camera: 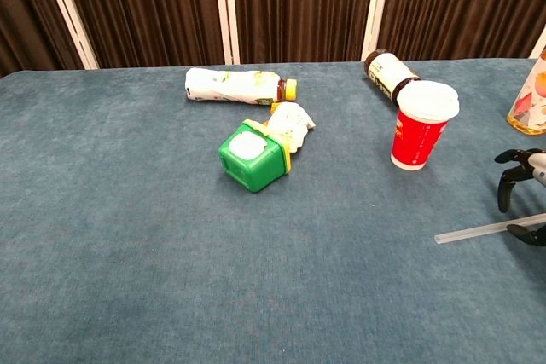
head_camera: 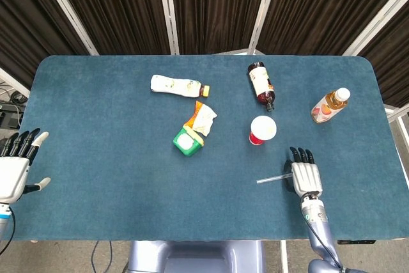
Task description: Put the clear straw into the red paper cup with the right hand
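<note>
One clear straw (head_camera: 271, 178) lies flat on the desk (head_camera: 96, 132), just nearer me than the red paper cup (head_camera: 262, 130). My right hand (head_camera: 305, 176) is down at the desk by its end, fingers (camera: 507, 187) spread, holding nothing; pinch low and squarely.

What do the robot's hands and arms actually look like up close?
Both the left hand and the right hand have pale silver-white backs and black fingers, much like human hands. The right wrist is a slim grey-blue tube.
</note>
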